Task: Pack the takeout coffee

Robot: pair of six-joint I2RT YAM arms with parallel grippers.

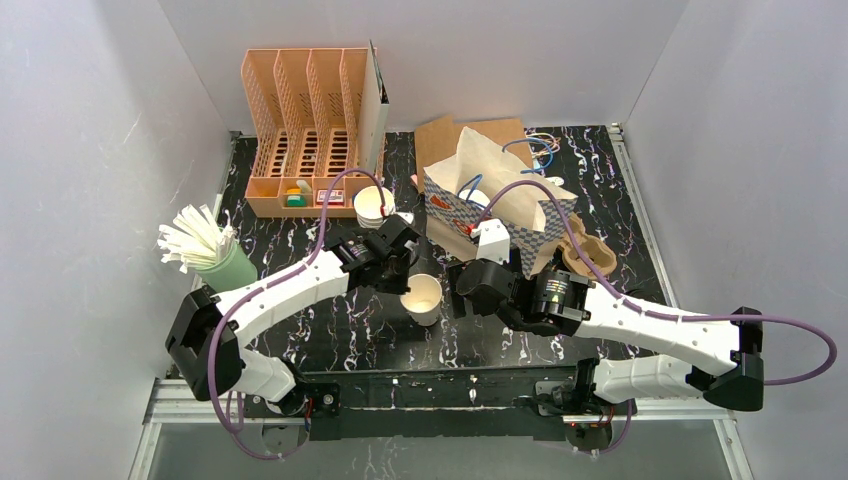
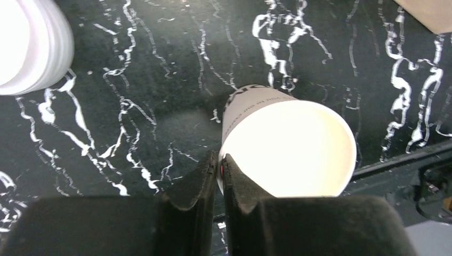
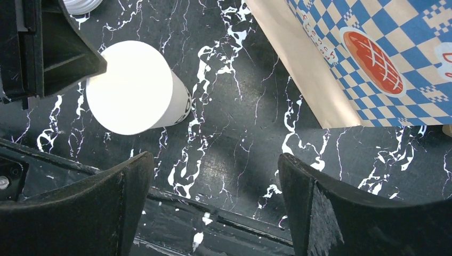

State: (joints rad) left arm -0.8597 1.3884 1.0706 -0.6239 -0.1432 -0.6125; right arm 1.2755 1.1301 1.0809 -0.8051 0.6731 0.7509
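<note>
A lidless white paper cup [image 1: 422,297] stands on the black marbled table, near the front middle. My left gripper [image 2: 219,162] is shut on its near rim, with one finger inside the cup and one outside. That same cup [image 3: 133,88] appears in the right wrist view, with the left gripper's black body at its upper left. Just right of the cup, my right gripper [image 3: 213,160] hangs open over bare table with nothing between its fingers. The brown pulp tray [image 1: 590,255] lies behind the right arm, partly hidden.
A blue-checkered paper bag [image 1: 500,200] stands open at the back middle. A stack of white cups [image 1: 372,205] sits behind the left gripper. A green cup of straws [image 1: 225,265] stands at the left, an orange organizer [image 1: 305,130] at the back left.
</note>
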